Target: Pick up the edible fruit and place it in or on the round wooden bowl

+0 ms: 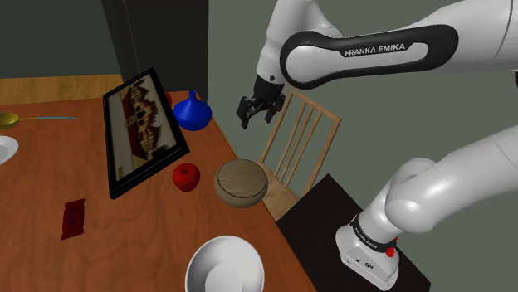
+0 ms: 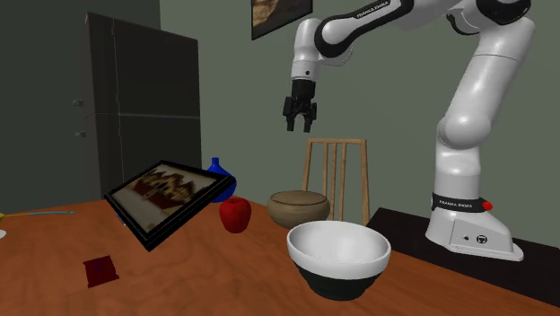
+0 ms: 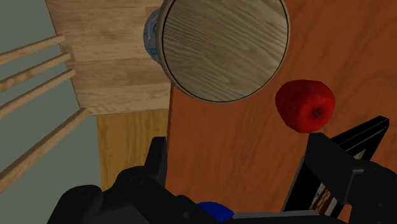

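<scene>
hovering gripper (image 1: pixel 259 118), jaws apart and empty, well above red apple (image 1: pixel 186 176); risk: descent may clip wooden bowl (image 1: pixel 241 182) beside it, rolling apple away.

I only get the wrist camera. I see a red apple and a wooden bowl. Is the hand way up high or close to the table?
Observer: High up. The gripper hangs well above the table, over its edge by the wooden bowl.
Child: Is there other stuff on the table?
Observer: Yes, a big white bowl, empty, standing apart from the wooden one.
Child: What's the black thing beside the apple?
Observer: A framed picture, propped up at a tilt.
</scene>
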### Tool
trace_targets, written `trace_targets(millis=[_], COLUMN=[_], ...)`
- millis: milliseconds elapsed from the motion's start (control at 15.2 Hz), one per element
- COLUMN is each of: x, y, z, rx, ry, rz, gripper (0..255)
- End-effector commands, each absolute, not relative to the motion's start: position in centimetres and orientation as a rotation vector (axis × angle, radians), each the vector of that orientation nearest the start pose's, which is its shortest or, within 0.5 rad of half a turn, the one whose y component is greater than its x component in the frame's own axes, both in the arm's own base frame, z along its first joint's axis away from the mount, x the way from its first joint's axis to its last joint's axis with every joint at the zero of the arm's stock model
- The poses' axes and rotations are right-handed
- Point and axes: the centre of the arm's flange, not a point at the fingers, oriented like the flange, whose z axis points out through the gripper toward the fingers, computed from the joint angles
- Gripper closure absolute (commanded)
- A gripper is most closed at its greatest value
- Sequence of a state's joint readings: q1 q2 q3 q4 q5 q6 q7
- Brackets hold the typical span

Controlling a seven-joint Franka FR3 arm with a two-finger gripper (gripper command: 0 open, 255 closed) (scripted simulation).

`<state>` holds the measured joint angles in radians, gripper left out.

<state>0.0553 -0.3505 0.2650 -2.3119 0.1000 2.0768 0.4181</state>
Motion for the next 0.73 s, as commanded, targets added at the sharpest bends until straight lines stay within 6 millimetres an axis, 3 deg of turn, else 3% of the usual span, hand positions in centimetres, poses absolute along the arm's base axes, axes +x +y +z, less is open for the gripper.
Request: trace_targets(millis=[0, 660], x=[44.3, 50.6], y=[17.3, 26.2], z=[47.0, 39.6], rx=[-3.089, -3.085], ry=[0.232, 0.206], rz=[-0.150, -0.130], gripper=[0, 0])
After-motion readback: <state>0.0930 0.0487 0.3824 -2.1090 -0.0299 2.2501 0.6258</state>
